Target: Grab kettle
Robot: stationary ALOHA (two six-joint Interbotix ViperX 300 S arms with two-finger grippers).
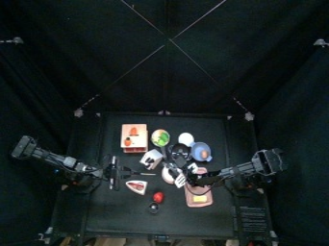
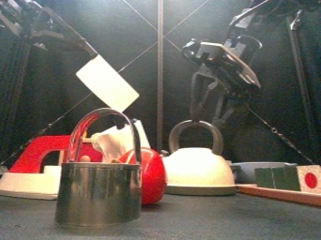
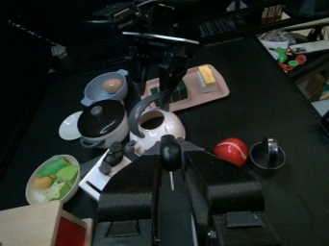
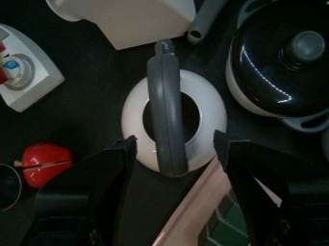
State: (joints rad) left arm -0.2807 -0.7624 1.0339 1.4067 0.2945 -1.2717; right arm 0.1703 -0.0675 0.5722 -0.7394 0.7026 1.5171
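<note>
My right fingers (image 4: 171, 159) are spread wide, one on each side of the white kettle (image 4: 175, 115), and they pinch nothing. The kettle stands upright on the black tabletop (image 4: 77, 115), its dark handle (image 4: 167, 106) arching over its middle and running straight between my two fingers. Seen from the tabletop's front edge, my right arm hangs above and behind the kettle (image 2: 198, 167), and there is no clear gap between it and the handle.

Around the kettle: a black pot with a knobbed lid (image 4: 286, 60) sits just beside it; a red tomato-like piece (image 4: 46, 161) lies near it on the opposite side; a white knife block (image 4: 129, 19) lies just past it, away from my wrist. A pink tray (image 4: 206, 207) reaches in under my fingers, touching or nearly touching the kettle's base; I cannot tell which.

From the front, a shiny metal cup with a bail handle (image 2: 98, 187) stands ahead of the kettle, with the red piece (image 2: 150, 173) between them.

My left fingers (image 3: 167, 159) point toward the kettle (image 3: 157, 130) from well apart. They look pressed together, though the view down my own wrist is dark, so I hold that loosely.
</note>
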